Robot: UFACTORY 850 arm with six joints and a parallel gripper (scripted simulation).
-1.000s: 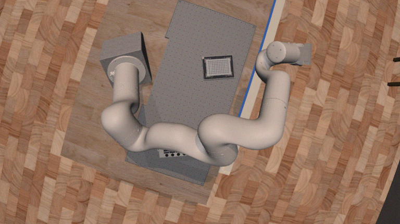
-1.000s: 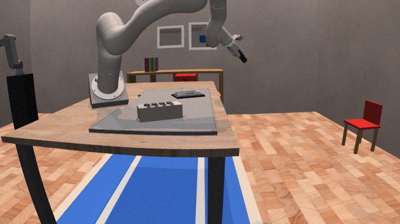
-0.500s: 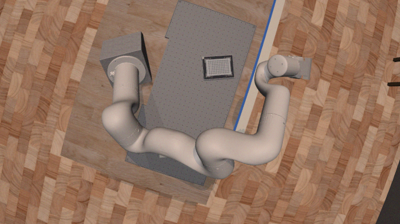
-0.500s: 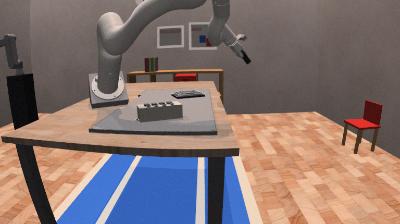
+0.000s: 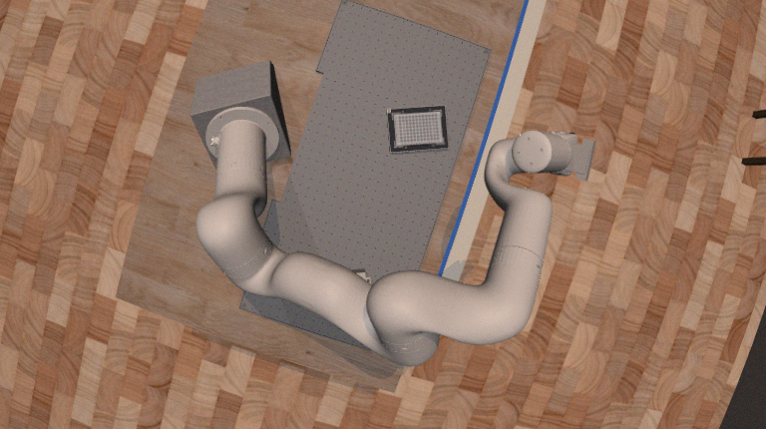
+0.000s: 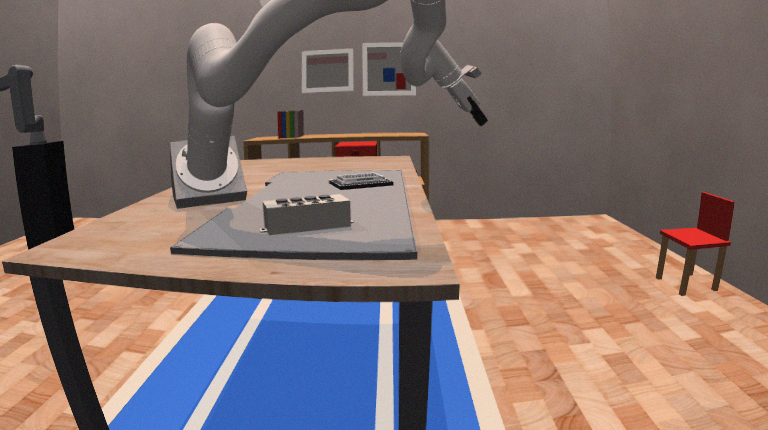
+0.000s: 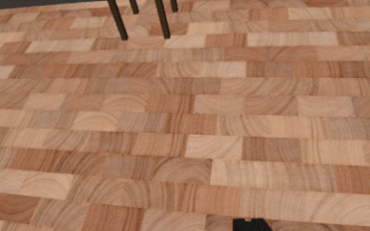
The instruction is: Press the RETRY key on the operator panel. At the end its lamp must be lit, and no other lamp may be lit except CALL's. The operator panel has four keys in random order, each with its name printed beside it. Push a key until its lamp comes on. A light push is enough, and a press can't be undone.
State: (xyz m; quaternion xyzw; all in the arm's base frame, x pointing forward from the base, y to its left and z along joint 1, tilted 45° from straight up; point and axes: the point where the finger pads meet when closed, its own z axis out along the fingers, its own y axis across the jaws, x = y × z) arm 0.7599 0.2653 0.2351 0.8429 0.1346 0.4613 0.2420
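Operator panel (image 6: 305, 213) key labels unreadable, arm hides it from above
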